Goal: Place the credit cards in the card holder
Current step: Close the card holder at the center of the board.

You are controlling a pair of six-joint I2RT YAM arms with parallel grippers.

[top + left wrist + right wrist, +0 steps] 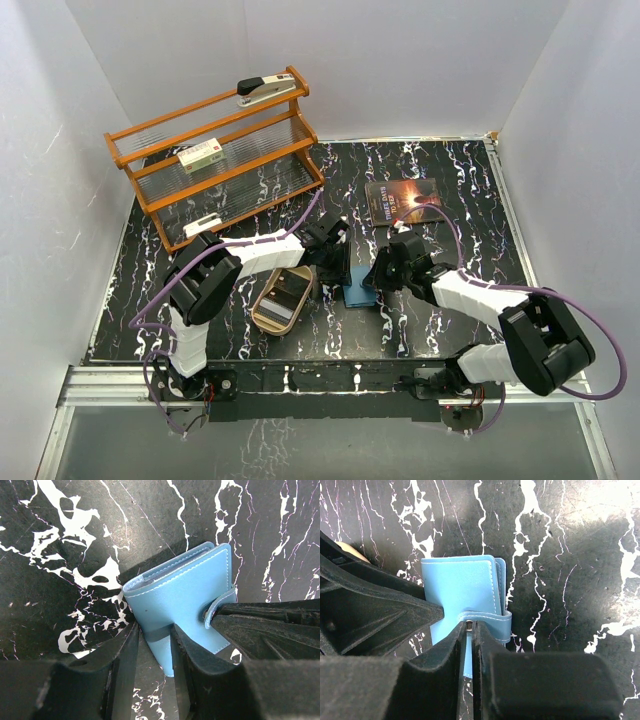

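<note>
Blue card holder point(180, 595) (folded), left gripper point(155, 647) clamping edge, right gripper point(470, 630) pinching tab point(490, 619)

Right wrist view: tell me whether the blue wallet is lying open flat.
No, the blue wallet is folded shut, with its strap wrapped round the edge and pinched by the right gripper.

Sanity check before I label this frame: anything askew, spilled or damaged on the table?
Nothing spilled or damaged. Only the wooden tray sits at a slant, with a card lying inside it. The blue card holder is folded shut, and the right gripper is pinching its snap tab.
</note>
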